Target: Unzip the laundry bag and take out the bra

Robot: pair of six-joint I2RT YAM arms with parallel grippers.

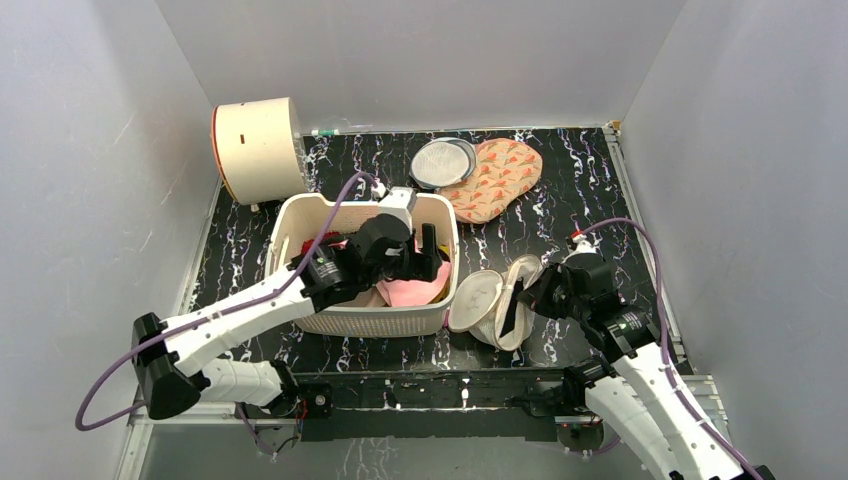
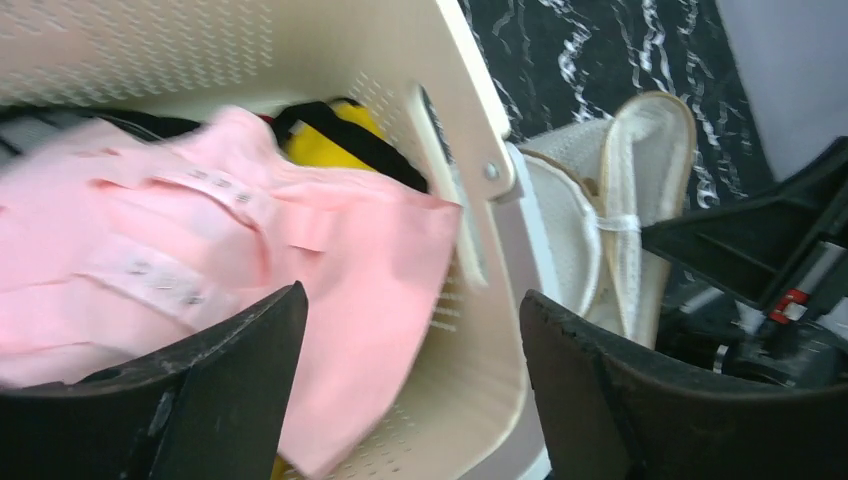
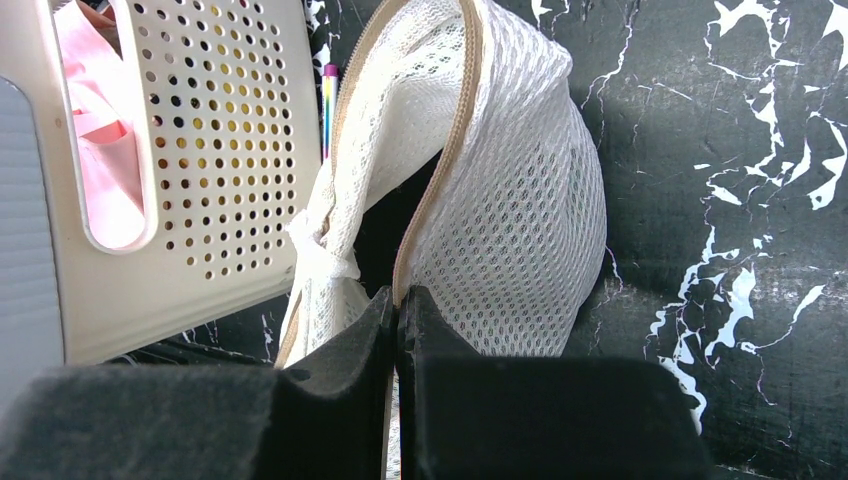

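Bra (image 1: 410,292): pink, heaped in perforated basket (image 1: 370,320) at left, below left gripper (image 2: 412,330), jaws spread, gripping nothing. Laundry bag (image 1: 490,300): unzipped, gaping, propped on edge just right of basket, seemingly emptied. Rim pinched tight in clenched right gripper (image 3: 398,300). Advisable next: raise left gripper straight up, clear of fabric and basket wall; hold pinch on rim steady to avoid tipping bag.

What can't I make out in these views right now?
- Left wrist view: the bra is motion-blurred, its lower part behind the left claw.
- Top view: the left arm covers much of the basket's inside.
- Right wrist view: the right claw hides the laundry bag's lower rim; its inside is dark.
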